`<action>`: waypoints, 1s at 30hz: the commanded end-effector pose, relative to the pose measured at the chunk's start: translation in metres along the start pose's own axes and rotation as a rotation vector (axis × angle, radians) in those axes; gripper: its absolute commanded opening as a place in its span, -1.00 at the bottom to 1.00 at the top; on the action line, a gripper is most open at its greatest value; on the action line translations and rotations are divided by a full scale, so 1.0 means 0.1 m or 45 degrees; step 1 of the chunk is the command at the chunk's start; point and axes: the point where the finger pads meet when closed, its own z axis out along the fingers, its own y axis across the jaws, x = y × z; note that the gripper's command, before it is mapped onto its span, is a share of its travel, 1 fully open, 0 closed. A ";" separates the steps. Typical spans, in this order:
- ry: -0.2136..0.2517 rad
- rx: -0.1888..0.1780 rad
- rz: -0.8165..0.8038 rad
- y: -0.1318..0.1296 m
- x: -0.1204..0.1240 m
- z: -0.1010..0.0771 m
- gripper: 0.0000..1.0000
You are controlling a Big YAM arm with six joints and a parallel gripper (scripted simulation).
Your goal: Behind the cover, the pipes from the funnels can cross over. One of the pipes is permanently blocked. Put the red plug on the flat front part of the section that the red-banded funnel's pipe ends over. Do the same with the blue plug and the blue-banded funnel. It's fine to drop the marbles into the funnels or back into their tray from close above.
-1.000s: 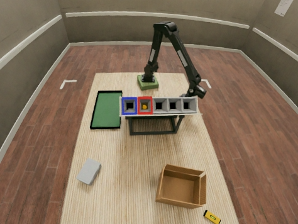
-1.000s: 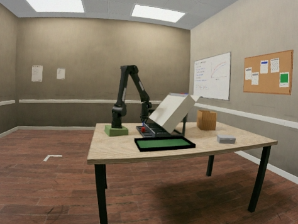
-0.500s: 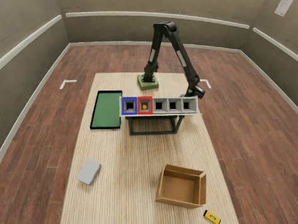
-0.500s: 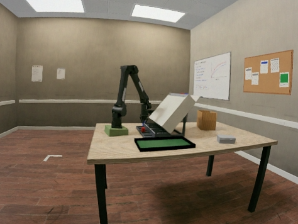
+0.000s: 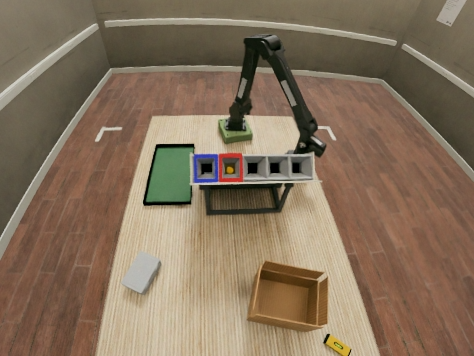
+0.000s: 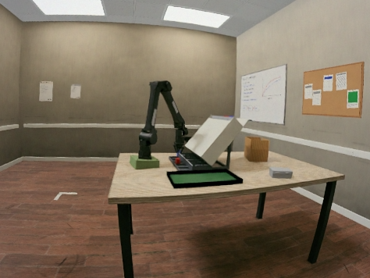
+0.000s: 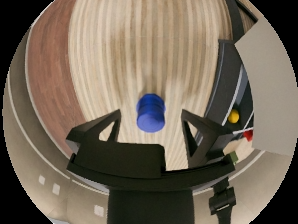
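My gripper (image 7: pixel 151 112) is open and points down at the table behind the right end of the funnel rack. The blue plug (image 7: pixel 152 112), a short ribbed cylinder, stands on the table between the spread fingers, and I cannot tell if they touch it. In the top view the rack hides the fingers and the plug. The blue-banded funnel (image 5: pixel 205 168) is leftmost and the red-banded funnel (image 5: pixel 230 167) is beside it, with a yellow marble (image 5: pixel 229 170) in its mouth. The red plug (image 6: pixel 177 160) (image 7: pixel 248 135) sits at the foot of the slanted cover (image 6: pixel 212 140), with another yellow marble (image 7: pixel 233 116) nearby.
A green tray (image 5: pixel 169 175) (image 6: pixel 203 177) lies left of the rack. An open cardboard box (image 5: pixel 290 295) (image 6: pixel 256 148), a grey block (image 5: pixel 141 272) (image 6: pixel 280 172) and a small yellow level (image 5: pixel 337 345) lie at the front. The arm's green base (image 5: pixel 235 131) stands behind the rack.
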 end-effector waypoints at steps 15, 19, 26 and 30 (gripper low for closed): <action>-0.029 -0.022 -0.004 0.03 -0.15 -0.05 0.73; -0.030 -0.023 -0.004 0.03 -0.15 -0.05 0.73; -0.030 -0.023 -0.003 0.03 -0.16 -0.06 0.73; -0.030 -0.023 -0.003 0.03 -0.17 -0.06 0.73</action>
